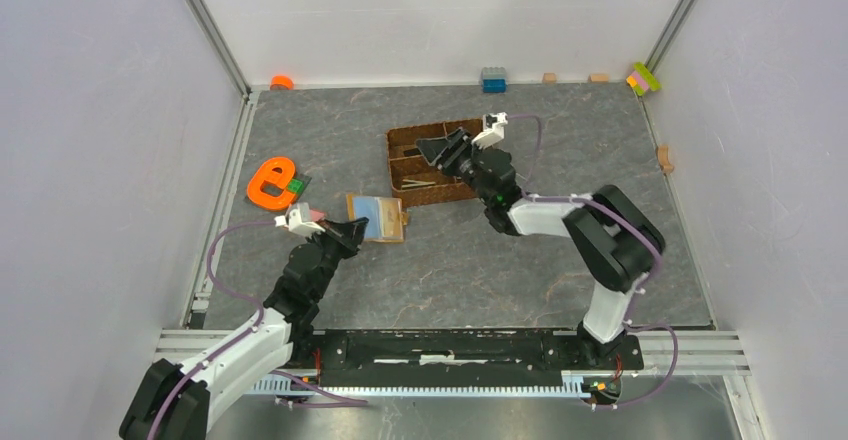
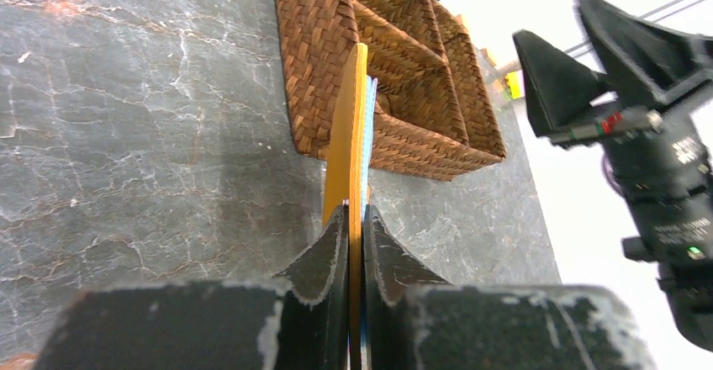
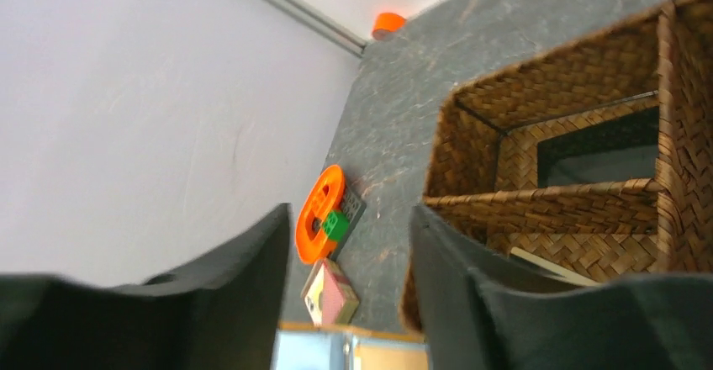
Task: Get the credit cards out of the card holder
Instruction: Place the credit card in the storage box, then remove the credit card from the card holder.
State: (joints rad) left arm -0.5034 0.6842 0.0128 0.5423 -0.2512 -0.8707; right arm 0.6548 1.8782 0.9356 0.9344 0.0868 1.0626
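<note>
The card holder (image 1: 378, 217) is held open above the table, its orange cover under a pale blue lining. My left gripper (image 1: 350, 230) is shut on its near left edge. In the left wrist view the orange cover (image 2: 346, 160) stands edge-on, pinched in the left gripper (image 2: 356, 219). My right gripper (image 1: 436, 147) hovers over the brown woven tray (image 1: 398, 140), open with nothing between its fingers. In the right wrist view the right gripper (image 3: 350, 212) shows a wide gap, with the holder's blue lining (image 3: 311, 355) below it. Two beige credit cards lie in the tray's near compartment.
An orange e-shaped toy (image 1: 270, 182) with a green brick lies left of the holder, and a pink block (image 3: 332, 296) sits beside it. A blue brick (image 1: 493, 80), an orange piece (image 1: 282, 82) and coloured bricks (image 1: 643, 78) line the far wall. Side walls close in the table.
</note>
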